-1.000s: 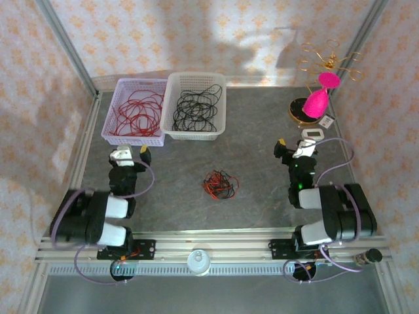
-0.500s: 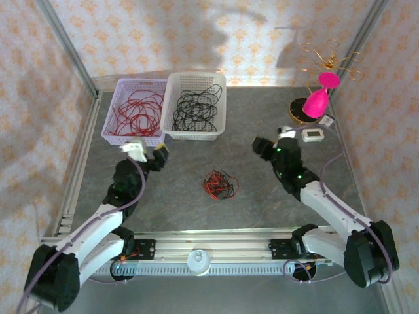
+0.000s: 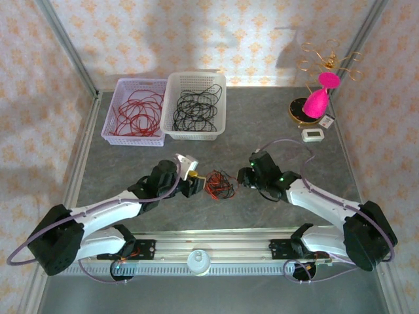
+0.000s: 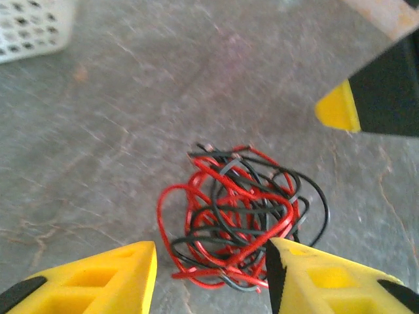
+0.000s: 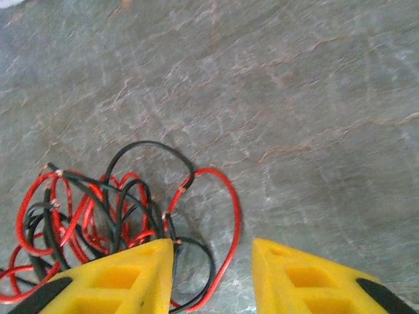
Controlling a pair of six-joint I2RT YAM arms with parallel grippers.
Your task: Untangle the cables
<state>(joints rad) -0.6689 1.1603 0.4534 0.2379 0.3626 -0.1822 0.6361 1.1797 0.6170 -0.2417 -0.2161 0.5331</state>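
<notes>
cables (image 3: 219,185) are sitting in one small red-and-black knot on the grey table (image 3: 262,124), about mid-table and a touch toward 6 o'clock in the top view. we've got the left gripper (image 3: 194,183) just beside the knot at its 9 o'clock and the right gripper (image 3: 243,176) close by at its 3 o'clock, both arms stretched low over the table and pointing in at it. from the left wrist cam the cables (image 4: 239,216) lie partly between the yellow fingers (image 4: 98,275) of the left gripper (image 4: 209,252). the jaws stand apart at a middling width, and the finger at 5 o'clock overlaps the knot's edge, though we can't tell if it actually touches. nothing is pinched. a yellow fingertip of the other arm pokes in at 2 o'clock of that view. from the right wrist cam the cables (image 5: 111,209) sit at 8 o'clock and the right gripper (image 5: 213,245) has its jaws parted but fairly narrow. one red loop curls into the gap by the finger at 7 o'clock, and the rest of the gap is bare table, so nothing is held there either. up at 11 o'clock of the table a lilac basket (image 3: 111,134) holds loose red wire, and a white basket (image 3: 171,131) touching it at its 3 o'clock side holds black wire.
</notes>
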